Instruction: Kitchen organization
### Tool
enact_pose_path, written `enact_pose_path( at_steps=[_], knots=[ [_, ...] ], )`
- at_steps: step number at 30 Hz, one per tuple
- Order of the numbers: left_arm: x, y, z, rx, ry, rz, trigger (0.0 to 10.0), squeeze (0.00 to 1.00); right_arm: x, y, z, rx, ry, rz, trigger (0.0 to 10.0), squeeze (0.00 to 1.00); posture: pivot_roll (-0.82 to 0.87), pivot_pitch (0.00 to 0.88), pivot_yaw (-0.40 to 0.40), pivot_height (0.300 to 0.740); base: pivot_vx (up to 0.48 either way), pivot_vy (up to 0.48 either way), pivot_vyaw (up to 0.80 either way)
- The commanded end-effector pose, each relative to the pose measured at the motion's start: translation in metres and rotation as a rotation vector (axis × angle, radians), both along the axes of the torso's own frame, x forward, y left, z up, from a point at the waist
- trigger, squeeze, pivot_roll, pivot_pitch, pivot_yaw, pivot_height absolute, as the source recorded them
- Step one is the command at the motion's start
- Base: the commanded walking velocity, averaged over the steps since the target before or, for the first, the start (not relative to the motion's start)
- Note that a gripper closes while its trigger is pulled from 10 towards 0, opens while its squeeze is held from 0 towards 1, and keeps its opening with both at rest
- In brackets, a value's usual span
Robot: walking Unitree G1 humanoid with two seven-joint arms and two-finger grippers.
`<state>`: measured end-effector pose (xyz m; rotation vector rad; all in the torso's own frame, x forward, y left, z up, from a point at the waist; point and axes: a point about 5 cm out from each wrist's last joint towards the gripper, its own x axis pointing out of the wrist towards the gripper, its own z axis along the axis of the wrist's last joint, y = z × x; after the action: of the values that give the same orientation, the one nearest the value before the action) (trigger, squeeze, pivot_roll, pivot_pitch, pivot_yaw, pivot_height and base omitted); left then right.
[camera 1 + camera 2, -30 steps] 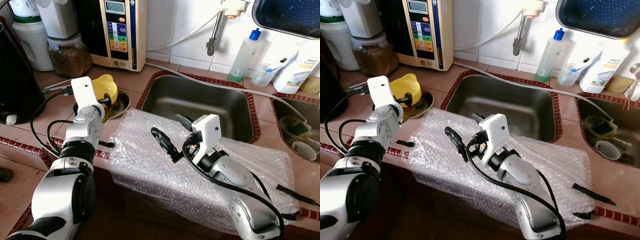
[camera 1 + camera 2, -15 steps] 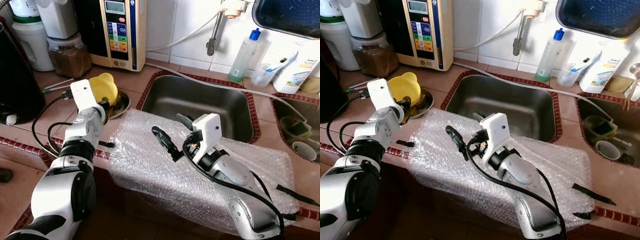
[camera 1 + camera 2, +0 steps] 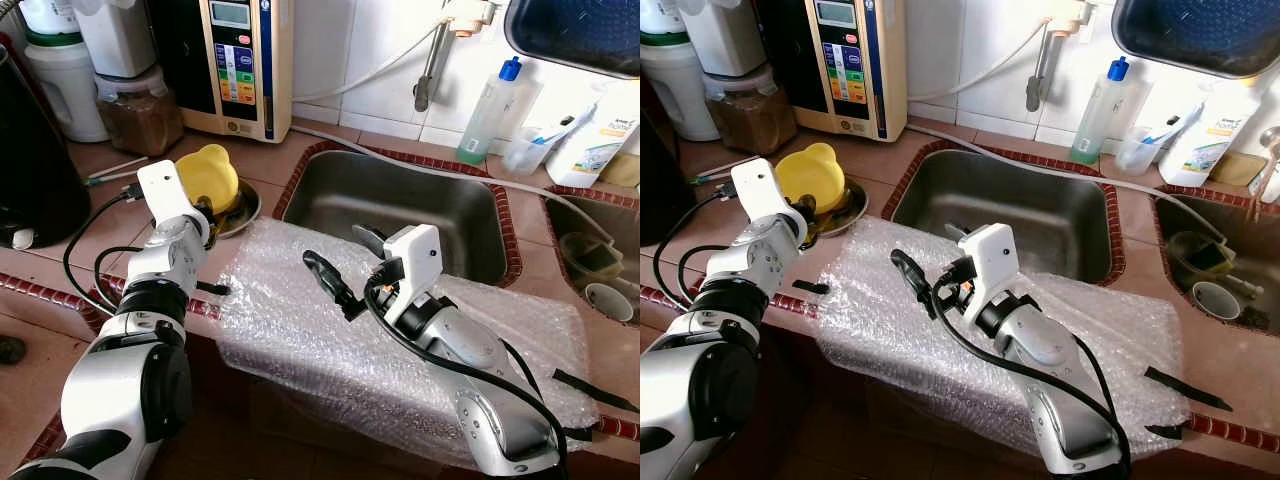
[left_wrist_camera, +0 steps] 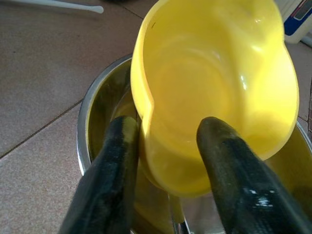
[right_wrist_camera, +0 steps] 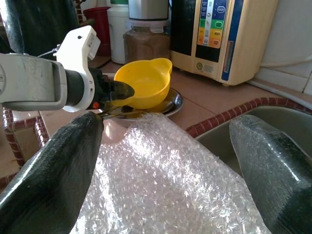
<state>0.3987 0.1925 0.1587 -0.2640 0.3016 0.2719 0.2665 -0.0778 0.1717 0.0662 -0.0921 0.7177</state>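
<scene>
Bubble wrap point(image 3: 330, 330) lies open; jar point(image 3: 135, 110) and water dispenser point(image 3: 237, 65) crowd behind the yellow bowl point(image 3: 208, 177).

Tiled counter point(image 3: 90, 215) under bubble wrap point(image 3: 300, 330)

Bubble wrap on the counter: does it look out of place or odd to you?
Yes. The bubble wrap lies crumpled over the counter edge in front of the sink, partly overhanging it, unusual for a kitchen worktop. The open right gripper hovers above it; the left gripper grips the yellow bowl.
</scene>
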Motion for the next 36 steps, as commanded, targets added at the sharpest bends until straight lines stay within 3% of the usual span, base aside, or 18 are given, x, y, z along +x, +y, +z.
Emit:
enact_pose_path(
  at_steps=[1,3,4,6,8,10,12,13,19,21,24,30,36],
  knots=[
    [0.0,-0.002,-0.003,-0.015,0.014,-0.008,0.0,0.0,0.003,-0.001,0.002,-0.008,-0.01,-0.003,10.0,1.0,0.01,0.0,-0.034,0.74,0.0,0.0,0.0],
    [0.0,-0.002,-0.002,-0.012,0.011,-0.007,0.0,0.0,0.004,-0.001,0.002,-0.006,-0.011,0.002,10.0,1.0,0.01,0.0,-0.038,0.74,0.0,0.0,0.0],
    [0.0,-0.001,-0.001,0.0,0.0,-0.007,0.0,0.0,0.004,-0.001,0.002,-0.005,-0.012,0.005,10.0,0.78,0.01,0.0,-0.039,0.74,0.0,0.0,0.0],
    [0.0,-0.001,0.0,0.006,-0.004,-0.007,0.0,0.0,0.005,-0.001,0.002,-0.005,-0.012,0.006,10.0,0.78,0.01,0.0,-0.04,0.74,0.0,0.0,0.0],
    [0.0,0.0,-0.001,0.002,-0.003,-0.008,0.0,0.0,0.006,-0.001,0.002,-0.006,-0.013,0.008,10.0,0.53,0.01,0.0,-0.042,0.74,0.0,0.0,0.0],
    [0.0,0.001,-0.002,0.007,-0.013,-0.009,0.0,0.0,0.007,0.0,0.002,-0.006,-0.014,0.01,10.0,0.34,0.01,0.0,-0.044,0.74,0.0,0.0,0.0],
    [-0.001,0.002,-0.002,0.013,-0.021,-0.008,0.0,0.0,0.008,0.0,0.002,-0.007,-0.016,0.01,10.0,0.24,0.01,0.0,-0.045,0.74,0.0,0.0,0.0],
    [-0.001,0.003,-0.002,0.012,-0.033,-0.008,0.0,0.0,0.009,0.0,0.002,-0.009,-0.018,0.01,10.0,0.13,0.01,0.0,-0.047,0.74,0.0,0.0,0.0],
    [-0.002,0.003,-0.004,0.017,-0.043,-0.013,0.0,0.0,0.01,0.0,0.003,-0.012,-0.024,0.013,10.0,0.07,0.01,0.0,-0.05,0.74,0.0,0.0,0.0],
    [-0.002,0.004,-0.005,0.023,-0.047,-0.011,0.0,0.0,0.011,0.001,0.003,-0.013,-0.028,0.014,10.0,0.0,0.01,0.0,-0.053,0.74,0.0,0.0,0.0],
    [-0.002,0.006,-0.003,0.041,-0.072,-0.01,0.0,0.0,0.013,0.0,0.005,-0.013,-0.033,0.016,10.0,0.0,0.02,0.0,-0.058,0.74,0.0,0.0,0.0],
    [-0.003,0.009,-0.001,-0.019,-0.129,0.009,0.0,0.0,0.015,0.0,0.004,-0.019,-0.035,0.019,10.0,0.0,0.02,0.0,-0.064,0.74,0.0,0.0,0.0],
    [-0.003,0.011,0.006,0.003,-0.208,0.023,0.0,0.0,0.018,0.0,0.004,-0.024,-0.04,0.015,10.0,0.0,0.02,0.0,-0.07,0.74,0.0,0.0,0.0]
  ],
)
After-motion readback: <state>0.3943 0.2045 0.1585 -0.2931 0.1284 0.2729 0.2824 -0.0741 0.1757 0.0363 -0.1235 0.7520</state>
